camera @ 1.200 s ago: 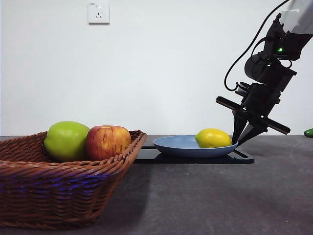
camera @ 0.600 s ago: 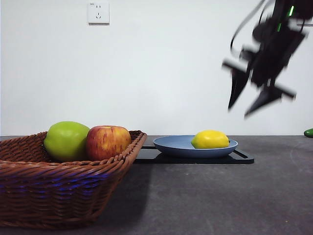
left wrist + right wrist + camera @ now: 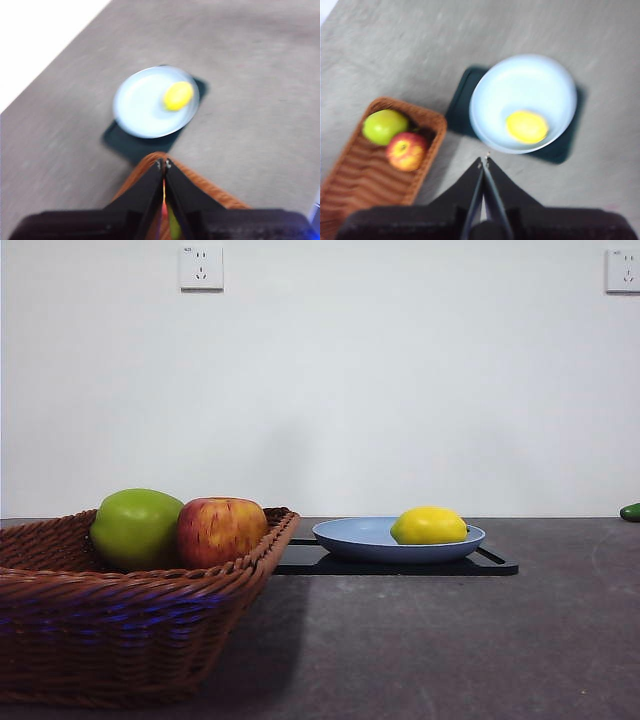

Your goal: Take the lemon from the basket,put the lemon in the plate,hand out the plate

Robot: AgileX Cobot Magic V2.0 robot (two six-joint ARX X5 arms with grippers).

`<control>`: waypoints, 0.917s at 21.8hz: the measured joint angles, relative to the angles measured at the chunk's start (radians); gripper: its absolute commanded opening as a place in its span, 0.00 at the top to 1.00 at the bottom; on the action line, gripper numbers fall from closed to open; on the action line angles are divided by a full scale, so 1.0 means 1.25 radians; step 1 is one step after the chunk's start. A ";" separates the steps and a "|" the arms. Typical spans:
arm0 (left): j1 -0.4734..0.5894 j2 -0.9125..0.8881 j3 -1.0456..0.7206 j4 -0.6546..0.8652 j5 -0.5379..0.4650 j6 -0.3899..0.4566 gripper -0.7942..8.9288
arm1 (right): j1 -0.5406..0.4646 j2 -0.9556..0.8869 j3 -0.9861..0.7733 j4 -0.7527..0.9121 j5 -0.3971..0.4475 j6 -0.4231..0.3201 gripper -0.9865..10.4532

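Observation:
The yellow lemon (image 3: 429, 525) lies in the light blue plate (image 3: 345, 535), which rests on a flat black tray (image 3: 496, 563) right of the basket. The brown wicker basket (image 3: 120, 620) stands near at the left. Both arms are out of the front view. My left gripper (image 3: 164, 163) is shut and empty, high above the basket's edge, with the plate (image 3: 140, 107) and lemon (image 3: 178, 95) beyond it. My right gripper (image 3: 484, 159) is shut and empty, high above the table beside the plate (image 3: 530, 85), lemon (image 3: 526, 126) and basket (image 3: 350, 170).
A green apple (image 3: 135, 528) and a red-yellow apple (image 3: 222, 530) sit in the basket; both show in the right wrist view (image 3: 384, 126) (image 3: 406, 151). A small green object (image 3: 631, 511) lies at the table's far right edge. Wall sockets are on the back wall.
The arm that stood at the plate's right rim has risen and left the front view. The lemon has shifted slightly left in the plate.

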 measured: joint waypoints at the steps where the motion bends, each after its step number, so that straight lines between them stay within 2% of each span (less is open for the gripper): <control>1: 0.030 0.000 0.000 -0.002 0.007 -0.003 0.91 | 0.040 -0.029 0.000 0.000 0.069 -0.001 0.91; 3: 0.090 -0.003 -0.009 0.003 0.040 -0.016 0.91 | 0.120 -0.078 0.000 -0.001 0.207 0.000 0.91; 6: 0.173 -0.054 -0.110 0.066 0.062 -0.045 0.91 | 0.225 -0.136 -0.007 0.006 0.395 0.013 0.91; 9: 0.214 -0.159 -0.282 0.200 0.063 -0.078 0.91 | 0.285 -0.188 -0.068 0.062 0.493 0.022 0.91; 14: 0.256 -0.355 -0.589 0.405 0.062 -0.125 0.91 | 0.321 -0.317 -0.328 0.288 0.515 0.025 0.91; 20: 0.256 -0.456 -0.790 0.497 0.066 -0.139 0.91 | 0.321 -0.456 -0.630 0.524 0.515 0.027 0.91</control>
